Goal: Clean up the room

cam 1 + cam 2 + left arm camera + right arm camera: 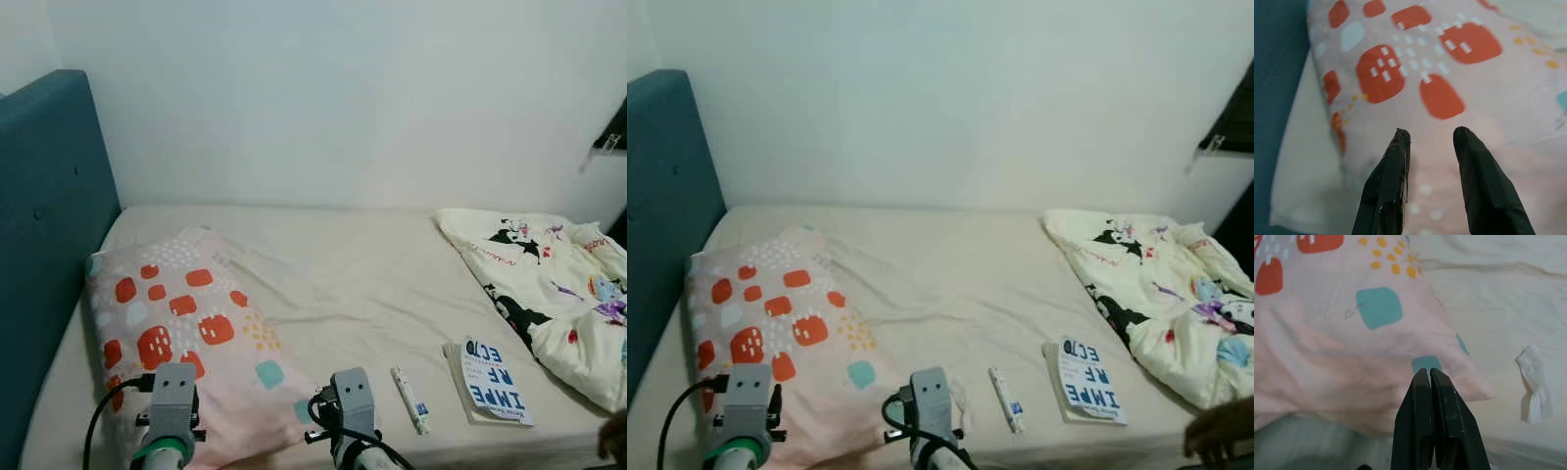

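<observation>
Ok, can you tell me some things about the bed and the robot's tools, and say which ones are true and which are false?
1. The pillow has orange and teal patches. True.
2. The book lies on top of the pillow. False: it lies on the sheet near the crumpled blanket, far from the pillow.
3. The left tool is open above the pillow. True.
4. The right tool is wide open. False: its fingers are pressed together, holding nothing.
5. A small white tube lies between the pillow and the book. True.
6. The headboard is bright red. False: it is dark teal-blue.
</observation>
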